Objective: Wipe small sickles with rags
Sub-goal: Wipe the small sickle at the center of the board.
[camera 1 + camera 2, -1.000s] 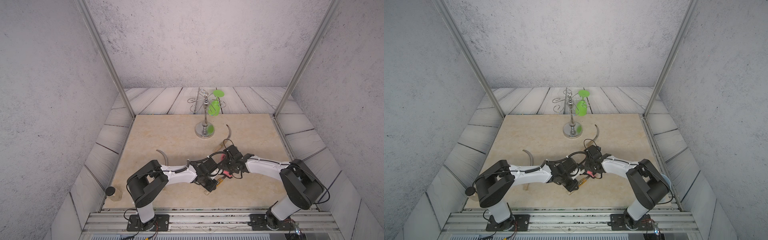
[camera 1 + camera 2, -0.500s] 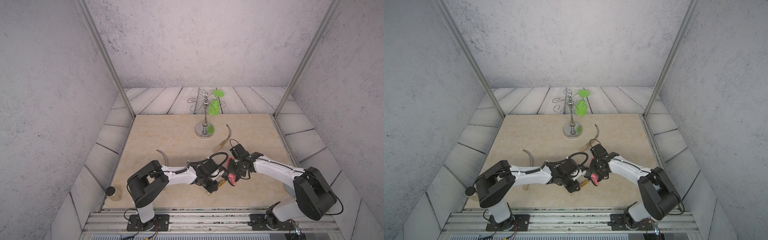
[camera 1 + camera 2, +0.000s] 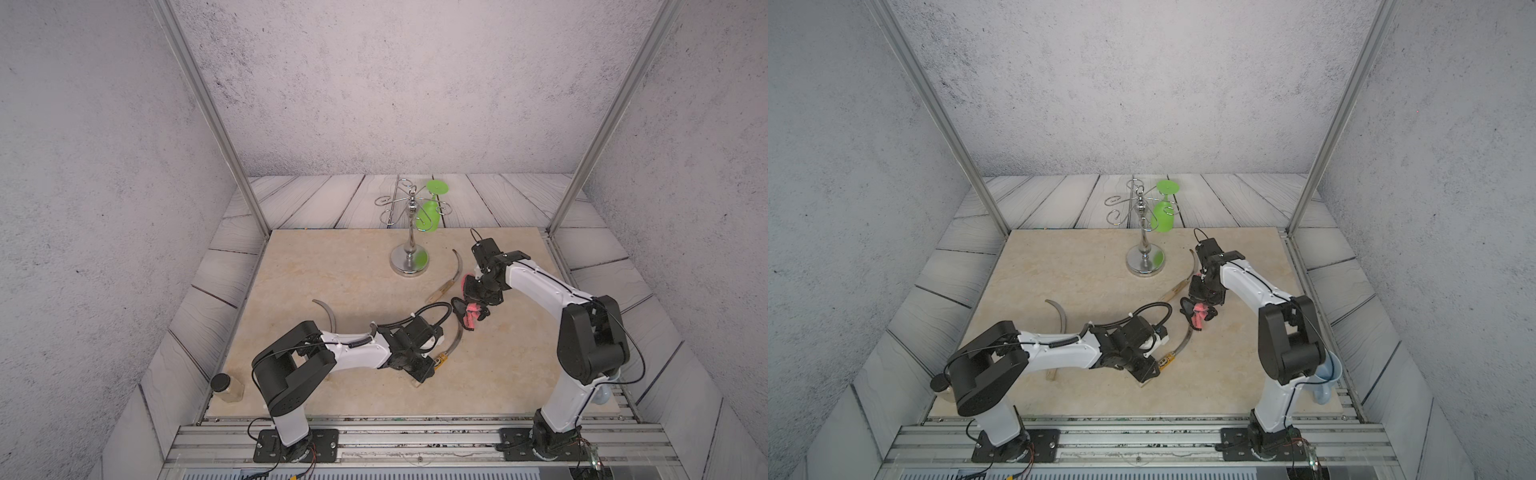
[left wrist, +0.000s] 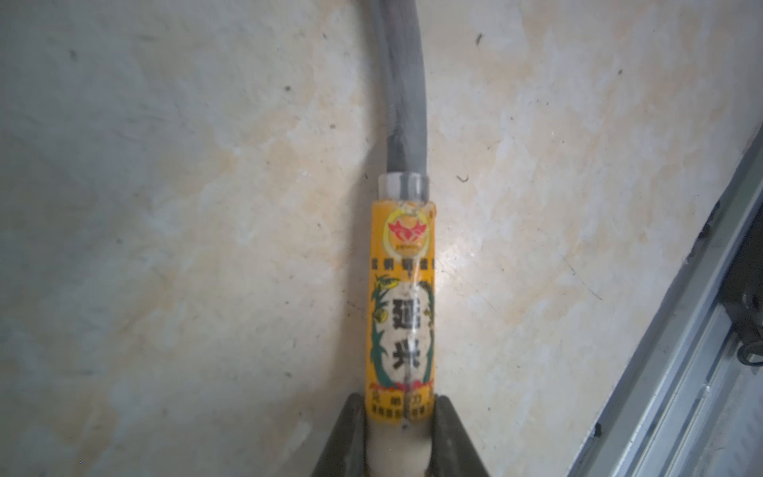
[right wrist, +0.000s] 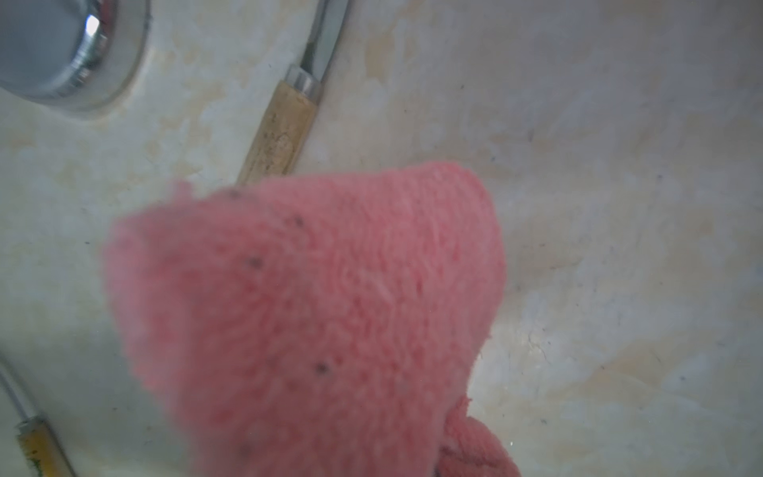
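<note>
- Pinching the pale handle just below its yellow-black band, the left jaws are seen clenched on the labelled sickle [image 4: 399, 314].
- Its grey blade is curved away from those jaws, low across the surface [image 3: 332, 270]; whether it is lifted or resting cannot be told.
- The right jaws are hidden behind cloth in the wrist view, but they are clenched on the pink rag [image 5: 313, 309], which is hung from them above the surface.
- The rag is placed at the far tip of that blade, near the handle of a bare-handled sickle [image 3: 444, 286]; contact with the blade cannot be judged.
- The bare-handled sickle is laid flat just beside the right arm [image 3: 536, 282], near the base of the chrome stand [image 3: 409, 266].
- A third sickle [image 3: 328, 313] is laid beyond the left arm [image 3: 353, 357], and its handle is partly covered by that arm.
- A green goblet [image 3: 428, 214] is hung upside down from the stand's wire arm.
- A small jar [image 3: 226, 386] with a black lid is stood at the near left corner.
</note>
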`<state>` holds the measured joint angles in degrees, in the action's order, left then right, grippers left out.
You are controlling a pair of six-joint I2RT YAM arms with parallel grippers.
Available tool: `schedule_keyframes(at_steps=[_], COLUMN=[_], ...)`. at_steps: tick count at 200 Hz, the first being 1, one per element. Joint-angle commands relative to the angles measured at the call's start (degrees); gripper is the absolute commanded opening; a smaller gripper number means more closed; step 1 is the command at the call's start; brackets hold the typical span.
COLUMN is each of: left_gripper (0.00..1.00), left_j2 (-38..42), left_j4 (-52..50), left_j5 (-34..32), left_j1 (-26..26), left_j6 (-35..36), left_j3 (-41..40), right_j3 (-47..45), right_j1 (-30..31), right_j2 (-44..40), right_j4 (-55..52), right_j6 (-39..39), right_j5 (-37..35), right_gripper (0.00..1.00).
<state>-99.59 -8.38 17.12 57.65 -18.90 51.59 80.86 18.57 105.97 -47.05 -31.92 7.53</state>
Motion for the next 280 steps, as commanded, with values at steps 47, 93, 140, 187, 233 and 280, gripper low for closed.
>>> schedule_keyframes(at_steps=[47,93,140,187,233,280], left_gripper=[0.00,0.00,0.00,0.00,0.00,0.00], left_j2=[-0.01,-0.56,-1.08,-0.82,-1.03,-0.97], left_j4=[-0.70,-0.75,-0.21,0.28,0.97,0.78], left_j5=[-2.78,-4.07,-4.76,-5.69,-5.52,-5.59], left_j1=[0.06,0.07,-0.06,-0.65,-0.96,-1.19], left_j6=[-0.35,-1.13,-1.22,-1.39,-1.50,-1.76], left_j3=[0.25,1.06,2.01,1.93,1.96,1.32], right_j3=[4.69,-7.29,-18.53,-28.92,-34.96,-33.94], right_j1=[0.54,2.74,9.44,14.12,17.85,17.12], right_j2=[16.46,11.26,4.37,-6.18,-14.15,-22.21], right_j4=[-4.75,-1.83,0.74,5.19,10.17,5.19], right_j6=[6.50,5.69,1.51,-6.93,-12.40,-12.41], right_j5=[0.42,2.13,4.02,5.34,10.01,6.18], right_gripper=[0.13,0.13,0.13,0.14,0.14,0.14])
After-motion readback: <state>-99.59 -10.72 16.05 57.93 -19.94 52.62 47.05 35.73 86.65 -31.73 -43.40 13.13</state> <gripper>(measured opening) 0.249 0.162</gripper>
